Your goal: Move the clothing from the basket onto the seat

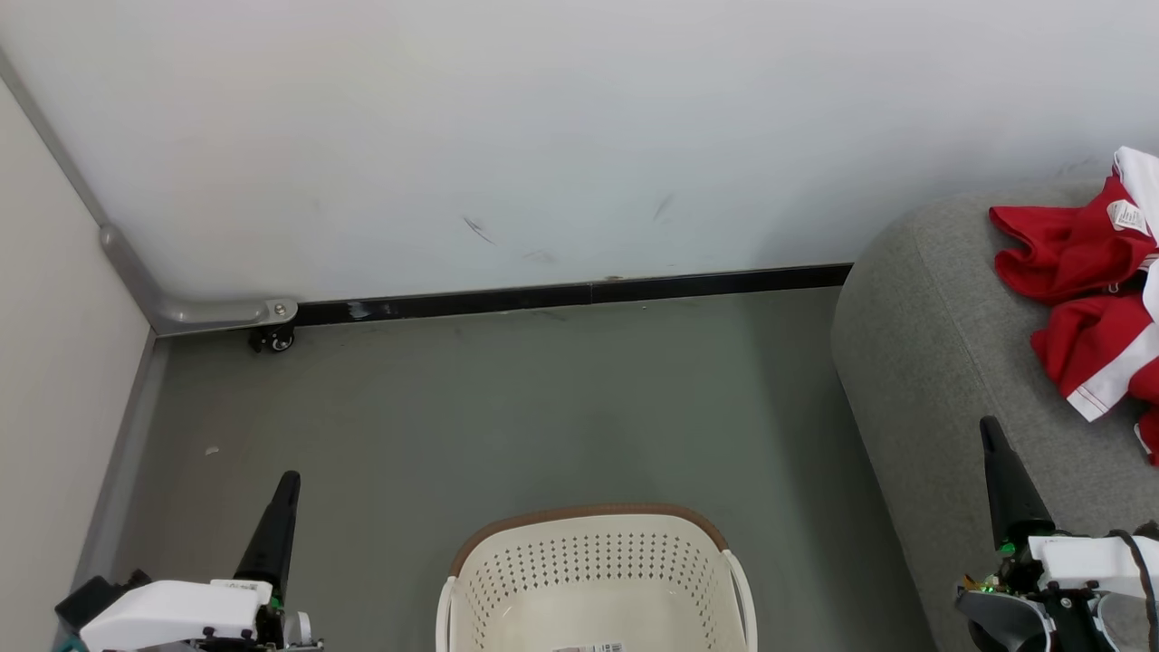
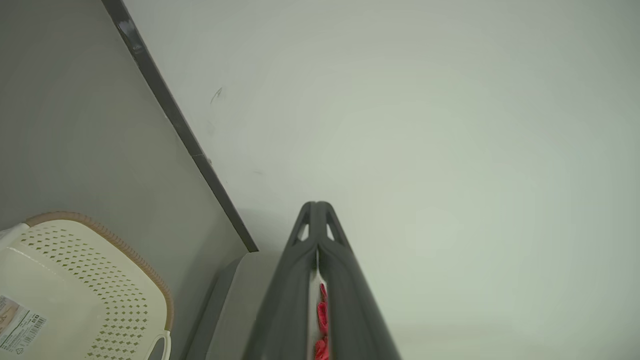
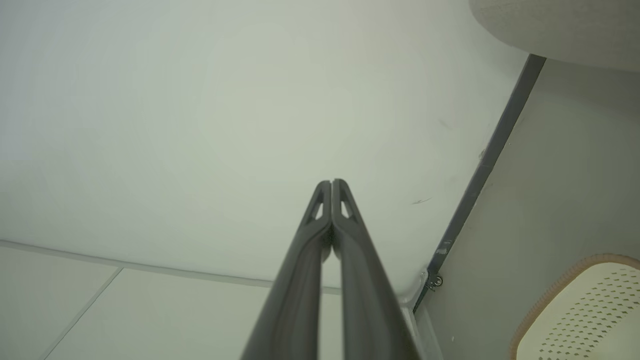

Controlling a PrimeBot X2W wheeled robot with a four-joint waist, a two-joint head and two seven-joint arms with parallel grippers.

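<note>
The red clothing [image 1: 1082, 299] with white trim lies bunched on top of the grey seat [image 1: 942, 362] at the right edge of the head view. The cream basket [image 1: 593, 580] with its brown rim stands on the floor at bottom centre; the part of its inside that shows holds only a label. My left gripper [image 1: 288, 480] is shut at lower left, left of the basket, holding nothing. My right gripper [image 1: 989, 426] is shut at lower right, in front of the seat's front part. In the left wrist view a red sliver of clothing [image 2: 322, 320] shows through the slit between the closed fingers [image 2: 345, 280].
A white wall with a black baseboard [image 1: 579, 294] runs across the back. A grey corner rail with a small caster [image 1: 272, 338] sits at the left. A beige panel [image 1: 54, 380] borders the left side. Grey floor [image 1: 507, 407] lies between basket and wall.
</note>
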